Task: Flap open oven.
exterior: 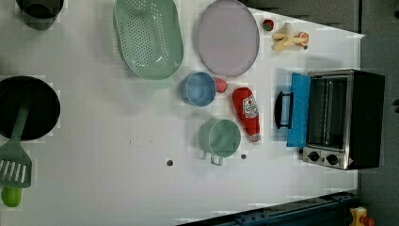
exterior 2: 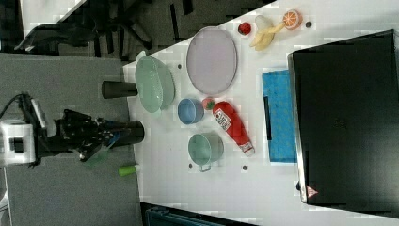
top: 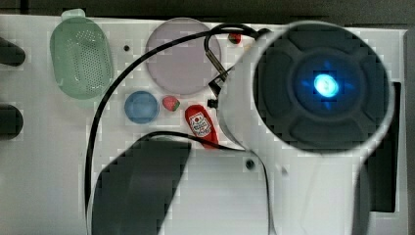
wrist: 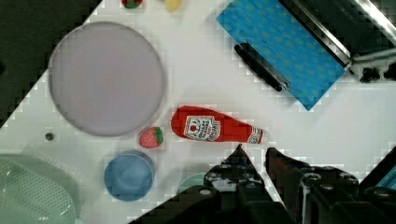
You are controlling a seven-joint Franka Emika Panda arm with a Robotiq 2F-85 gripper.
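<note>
The oven point(exterior: 350, 117) stands at the left view's right end of the white table, a black box with a steel front and two knobs. Its blue door point(exterior: 299, 108) lies flapped down flat on the table, dark bar handle point(exterior: 281, 109) pointing away from the cavity. In the right view the oven point(exterior 2: 346, 117) shows its black top, with the blue door point(exterior 2: 280, 115) beside it. The wrist view has the blue door point(wrist: 285, 46) and its handle point(wrist: 259, 65) well away from my gripper point(wrist: 255, 150). My gripper hovers over the table near the ketchup bottle point(wrist: 212, 129), fingers slightly apart, with nothing between them.
Beside the open door lie a ketchup bottle point(exterior: 247, 113), a green cup point(exterior: 219, 138), a blue bowl point(exterior: 199, 88) and a strawberry point(exterior: 220, 85). Farther off are a lilac plate point(exterior: 227, 37), a green colander point(exterior: 148, 37), a banana point(exterior: 284, 38), and a black pan point(exterior: 28, 108) with a green spatula point(exterior: 14, 165).
</note>
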